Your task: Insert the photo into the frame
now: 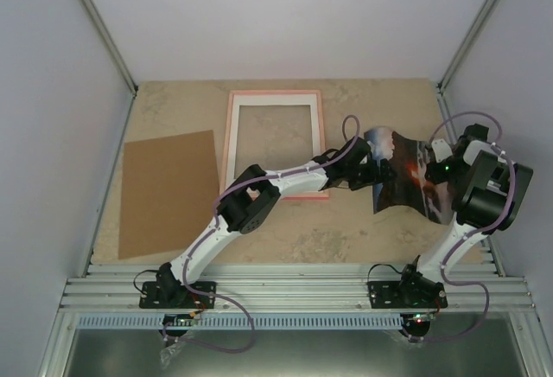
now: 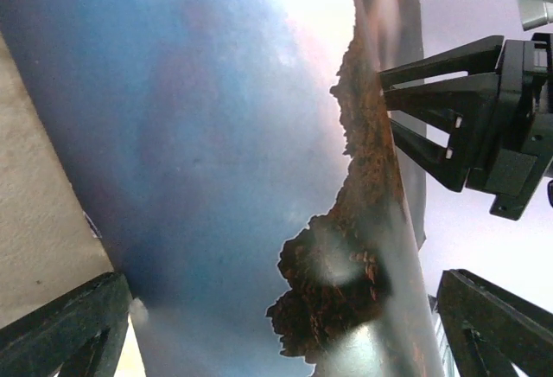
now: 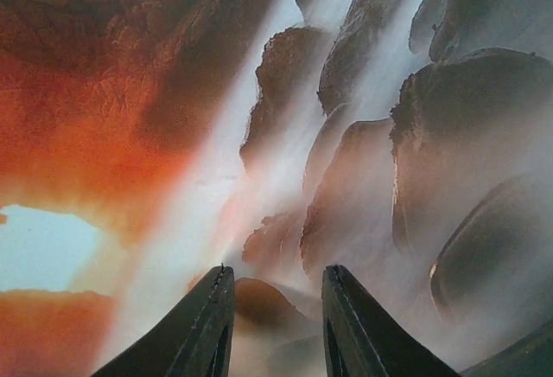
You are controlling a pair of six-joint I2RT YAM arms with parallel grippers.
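The photo [image 1: 399, 174], a dark landscape with an orange glow, lies bowed on the table's right side, between my two grippers. In the left wrist view its blue sky and brown rocks [image 2: 216, 135] fill the picture, and my left gripper [image 2: 281, 277] stands wide open around its edge. My right gripper [image 1: 432, 172] points at the photo's face [image 3: 302, 92]. Its jaws [image 3: 276, 271] are narrowed but apart, and the print shows through the gap. The pink frame [image 1: 275, 139] lies flat at the table's middle back, with the left arm over its lower right corner.
A plain brown board [image 1: 168, 194] lies flat at the left of the table. Grey walls close in the table on the left, right and back. Metal rails [image 1: 294, 286] run along the near edge by the arm bases.
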